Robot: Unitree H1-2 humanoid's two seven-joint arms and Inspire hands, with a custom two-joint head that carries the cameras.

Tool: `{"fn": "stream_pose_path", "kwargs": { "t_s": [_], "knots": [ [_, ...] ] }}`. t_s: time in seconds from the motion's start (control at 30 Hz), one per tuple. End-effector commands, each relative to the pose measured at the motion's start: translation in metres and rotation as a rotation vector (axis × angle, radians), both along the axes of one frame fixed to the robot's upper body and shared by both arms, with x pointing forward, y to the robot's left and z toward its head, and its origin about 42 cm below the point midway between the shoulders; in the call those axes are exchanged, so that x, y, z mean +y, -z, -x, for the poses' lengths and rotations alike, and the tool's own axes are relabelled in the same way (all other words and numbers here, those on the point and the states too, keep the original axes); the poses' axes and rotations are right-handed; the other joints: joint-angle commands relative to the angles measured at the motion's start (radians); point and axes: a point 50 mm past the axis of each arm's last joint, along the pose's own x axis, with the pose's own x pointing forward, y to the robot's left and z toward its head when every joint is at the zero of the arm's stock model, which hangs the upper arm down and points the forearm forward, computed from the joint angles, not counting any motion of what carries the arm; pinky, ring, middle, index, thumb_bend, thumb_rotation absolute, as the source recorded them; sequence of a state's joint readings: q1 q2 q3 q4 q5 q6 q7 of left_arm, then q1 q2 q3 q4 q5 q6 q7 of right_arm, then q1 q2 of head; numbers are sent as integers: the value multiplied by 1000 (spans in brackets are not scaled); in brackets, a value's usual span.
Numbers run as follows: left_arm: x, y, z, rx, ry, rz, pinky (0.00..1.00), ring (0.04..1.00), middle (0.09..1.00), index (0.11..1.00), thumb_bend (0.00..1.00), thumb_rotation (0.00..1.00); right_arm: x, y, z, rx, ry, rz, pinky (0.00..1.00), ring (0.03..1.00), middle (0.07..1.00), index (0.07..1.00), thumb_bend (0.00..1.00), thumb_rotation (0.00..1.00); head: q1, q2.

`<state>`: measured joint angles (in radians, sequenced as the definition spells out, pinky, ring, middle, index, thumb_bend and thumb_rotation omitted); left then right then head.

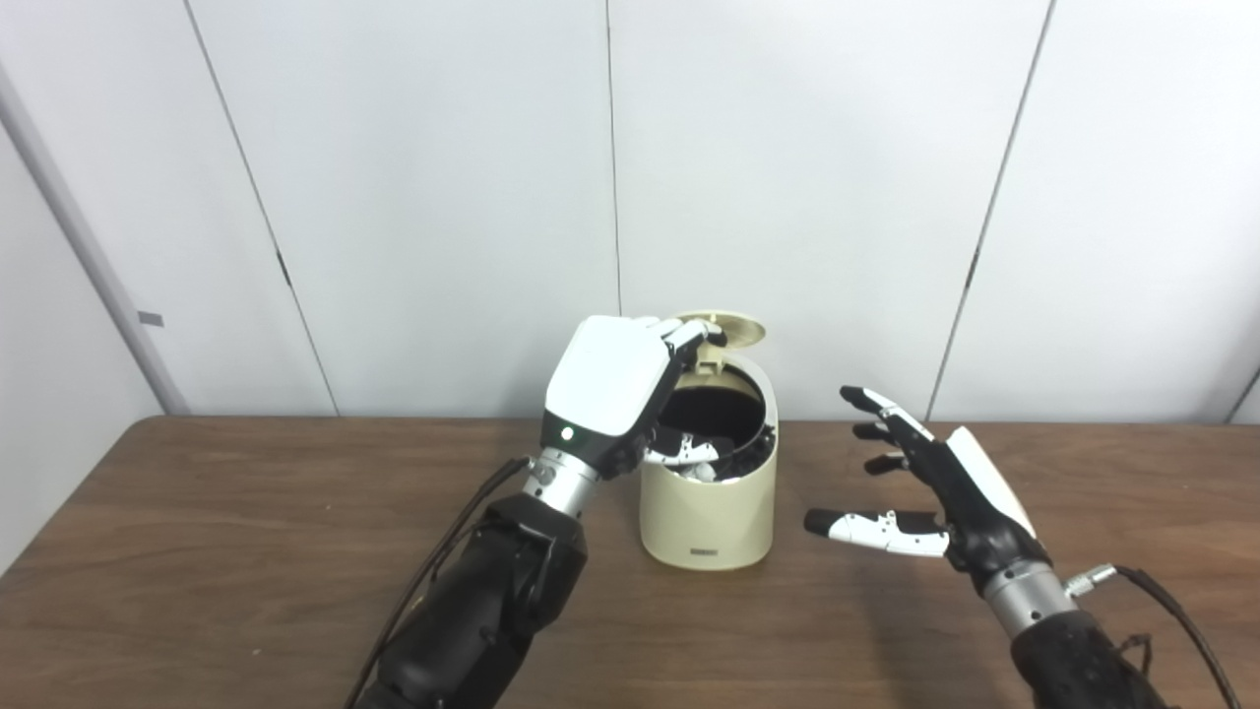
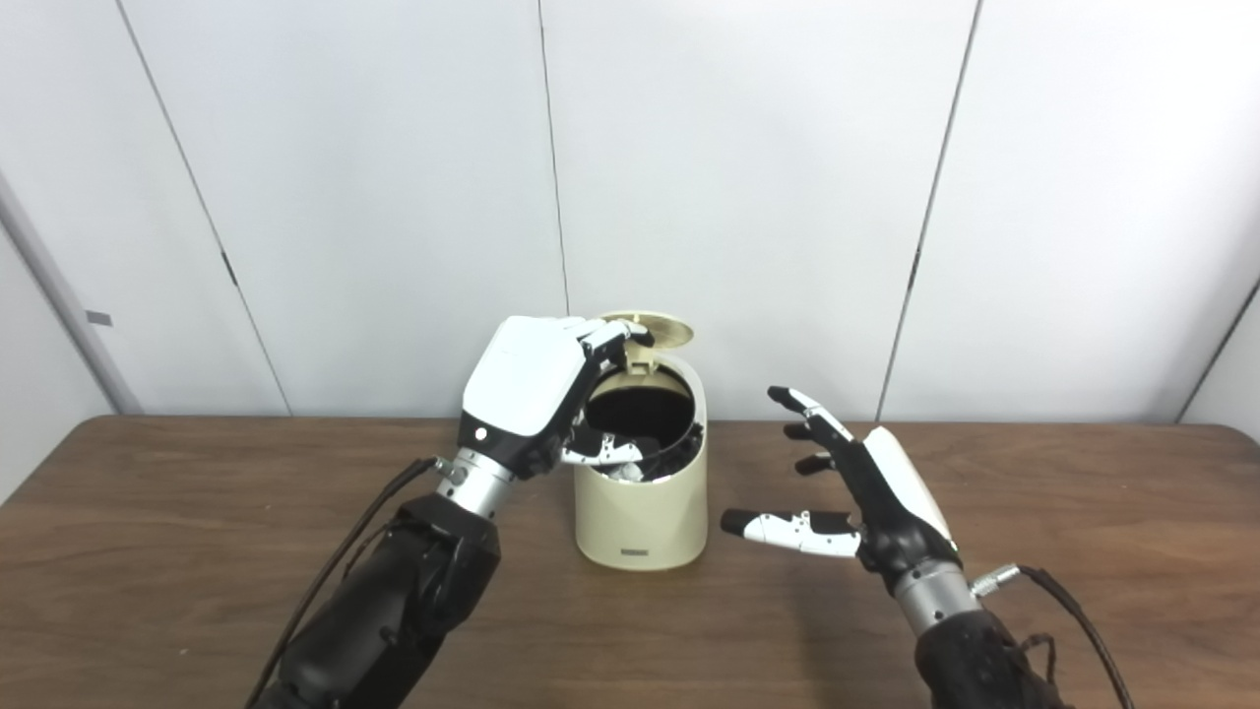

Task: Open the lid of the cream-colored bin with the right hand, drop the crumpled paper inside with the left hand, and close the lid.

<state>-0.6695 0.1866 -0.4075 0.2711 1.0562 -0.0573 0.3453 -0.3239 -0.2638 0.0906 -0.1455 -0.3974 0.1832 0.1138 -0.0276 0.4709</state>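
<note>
The cream-colored bin stands at the table's middle with its round lid tipped up at the back. My left hand hovers over the bin's dark mouth, palm down, with its fingers reaching toward the lid and its thumb inside the rim. Fingers and thumb are apart. A pale crumpled bit, the paper, shows just inside the front rim under the thumb. My right hand floats open to the right of the bin, fingers spread, touching nothing.
The brown wooden table runs the picture's full width. White wall panels rise right behind the bin. Black cables hang along both forearms.
</note>
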Motion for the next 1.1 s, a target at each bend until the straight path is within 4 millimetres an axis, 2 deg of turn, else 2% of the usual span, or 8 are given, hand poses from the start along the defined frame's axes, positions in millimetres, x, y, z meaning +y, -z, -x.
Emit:
{"fn": "stream_pose_path", "kwargs": {
  "t_s": [0.0,0.13,0.33,0.6,0.7,0.8,0.87,1.07],
  "knots": [
    [1,-23,1,-82,24,36,417,524,585,683,948,282,-1,-19,-2,-92,-20,-13,713,853,921,900,809,456,-1,1],
    [9,-22,10,-72,73,144,324,446,547,622,819,200,-2,-22,-2,-112,-9,-20,744,851,905,888,810,435,1,-9],
    [32,-23,31,-71,127,302,348,450,527,595,709,86,-3,-29,-8,-139,-22,-27,786,867,937,887,797,442,-2,-20],
    [64,-31,63,19,134,534,404,509,582,611,721,101,2,-49,-17,-193,-36,-21,737,861,1000,866,798,421,0,-28],
    [76,-29,75,78,136,632,439,574,644,655,701,157,6,-57,-22,-214,-40,9,745,880,946,862,789,440,1,-28],
    [88,-22,83,128,148,703,457,601,673,689,693,135,9,-65,-24,-225,-54,34,781,911,913,860,775,472,2,-29],
    [97,-15,88,161,143,736,474,610,681,706,674,115,11,-71,-26,-249,-76,55,749,871,885,854,760,489,2,-29],
    [119,10,98,251,107,780,525,646,694,732,684,182,23,-96,-36,-335,-139,109,666,790,843,825,718,463,2,-33]
  ]
}}
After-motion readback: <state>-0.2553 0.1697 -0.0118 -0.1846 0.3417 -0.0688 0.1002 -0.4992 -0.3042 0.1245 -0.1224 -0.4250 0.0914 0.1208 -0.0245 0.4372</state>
